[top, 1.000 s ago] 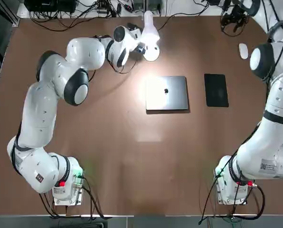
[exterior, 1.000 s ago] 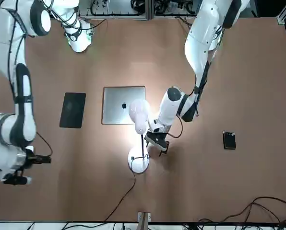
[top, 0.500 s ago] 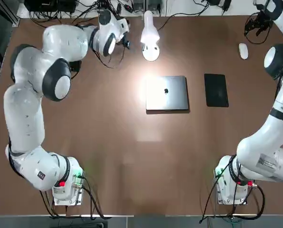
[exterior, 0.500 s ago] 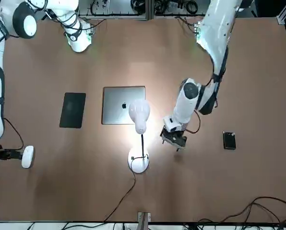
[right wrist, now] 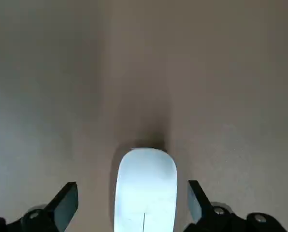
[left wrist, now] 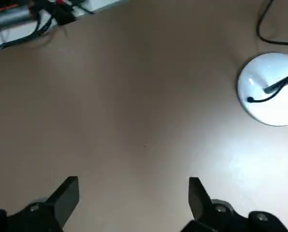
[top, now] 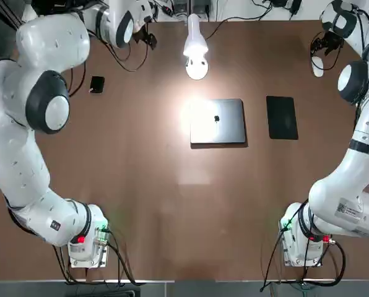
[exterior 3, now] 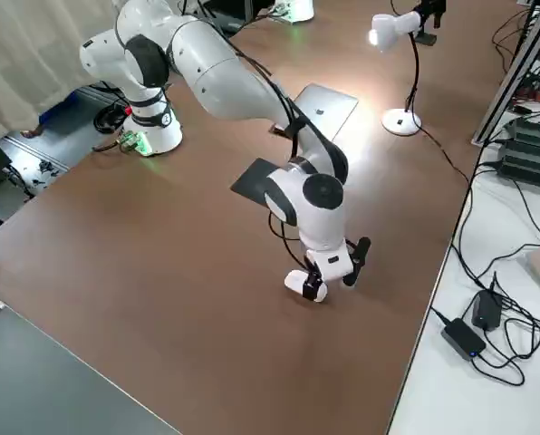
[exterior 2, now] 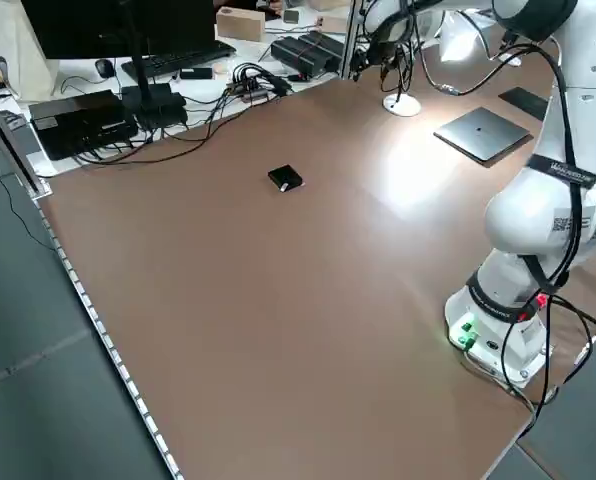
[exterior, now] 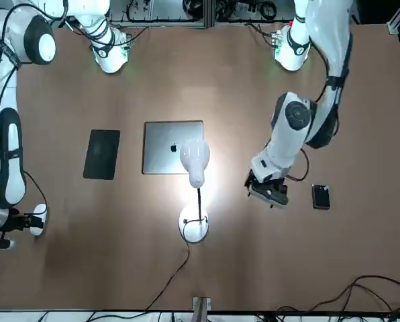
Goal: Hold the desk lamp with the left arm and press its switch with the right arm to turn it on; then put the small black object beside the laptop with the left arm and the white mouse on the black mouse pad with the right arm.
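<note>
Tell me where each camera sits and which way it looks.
Top: overhead, looking down; both white arms.
Front: across the table, facing the robot; both arms, open black left gripper.
Left side: raised, looking diagonally down at the small glossy black block; left arm.
Right side: raised, looking diagonally down; both arms.
Left wrist: its own fingers, round white lamp base.
Right wrist: open black right gripper around the white oval mouse.
Top and front share the closed silver laptop.

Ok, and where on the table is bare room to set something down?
Free: the wide middle between the laptop and the robot bases. Crowded: beside the mouse, where the right gripper is.
</note>
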`<state>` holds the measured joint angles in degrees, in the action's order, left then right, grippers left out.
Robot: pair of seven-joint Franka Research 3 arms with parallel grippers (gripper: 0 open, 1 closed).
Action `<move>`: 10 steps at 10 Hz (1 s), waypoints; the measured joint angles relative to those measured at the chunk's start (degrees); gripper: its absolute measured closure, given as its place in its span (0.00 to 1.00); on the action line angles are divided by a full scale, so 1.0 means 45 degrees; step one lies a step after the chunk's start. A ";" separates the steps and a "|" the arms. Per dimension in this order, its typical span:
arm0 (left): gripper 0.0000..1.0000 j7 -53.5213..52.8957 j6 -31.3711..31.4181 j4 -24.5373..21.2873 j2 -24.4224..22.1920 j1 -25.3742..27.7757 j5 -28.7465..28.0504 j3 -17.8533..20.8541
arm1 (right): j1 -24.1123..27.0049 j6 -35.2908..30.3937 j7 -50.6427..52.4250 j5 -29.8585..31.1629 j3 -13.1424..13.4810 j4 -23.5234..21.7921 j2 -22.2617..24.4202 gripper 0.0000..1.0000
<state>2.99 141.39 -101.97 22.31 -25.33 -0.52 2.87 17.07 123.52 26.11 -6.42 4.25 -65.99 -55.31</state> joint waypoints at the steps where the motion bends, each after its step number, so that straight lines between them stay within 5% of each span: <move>1: 0.00 0.0119 -0.0963 0.0019 -0.0651 0.0736 0.0076 -0.0243 | 0.0058 0.0008 0.0089 0.0000 0.0008 0.0000 -0.0042 0.00; 4: 0.00 0.0079 -0.3135 -0.0094 -0.2530 0.2661 0.0106 -0.1372 | 0.0121 -0.0003 0.0288 0.0000 0.0024 -0.0141 -0.0077 0.00; 9: 0.00 0.0111 -0.7578 -0.1327 -0.5969 0.4056 0.1416 -0.1575 | 0.0142 0.0437 0.0604 0.0000 0.0032 -0.0597 -0.0144 0.01; 10: 0.00 0.0085 -0.8344 -0.1451 -0.6502 0.4459 0.1608 -0.1577 | 0.0148 0.0444 0.0604 0.0000 0.0033 -0.0599 -0.0145 0.17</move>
<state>3.37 103.84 -108.50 -6.95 -5.27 6.71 -4.23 17.73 125.52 28.83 -6.42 4.40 -68.68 -55.96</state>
